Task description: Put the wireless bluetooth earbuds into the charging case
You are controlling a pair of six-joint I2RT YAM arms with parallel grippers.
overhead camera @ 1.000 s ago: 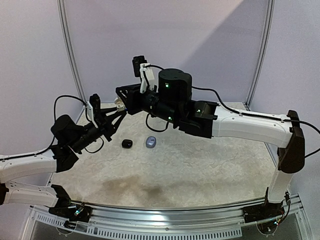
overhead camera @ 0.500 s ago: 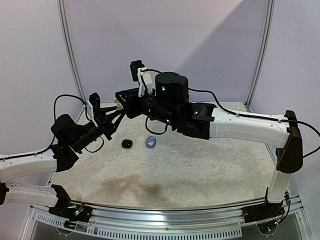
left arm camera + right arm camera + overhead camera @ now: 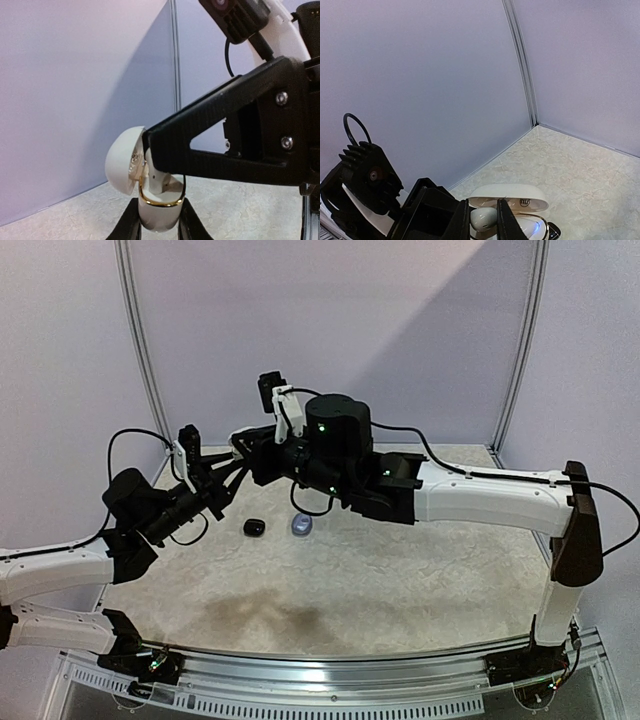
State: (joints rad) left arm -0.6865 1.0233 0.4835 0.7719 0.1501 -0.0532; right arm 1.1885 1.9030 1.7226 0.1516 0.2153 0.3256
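My left gripper [image 3: 159, 227] is shut on an open white charging case [image 3: 156, 212] with a gold rim, its lid [image 3: 120, 160] tipped back to the left. My right gripper [image 3: 482, 222] is shut on a white earbud [image 3: 484, 219] and holds it in the mouth of the case [image 3: 512, 197]. In the left wrist view the earbud [image 3: 156, 181] pokes down into the case under the right gripper's black finger [image 3: 225, 150]. In the top view both grippers meet above the table's far left, the left gripper [image 3: 226, 478] below the right gripper [image 3: 248, 452].
A small black case [image 3: 254, 527] and a grey-blue case [image 3: 301, 525] lie on the mottled table [image 3: 400, 570] just below the grippers. Purple walls and a corner post [image 3: 522, 65] stand close behind.
My right arm has moved down a little, bringing the earbud closer into the case. My left arm has held still.
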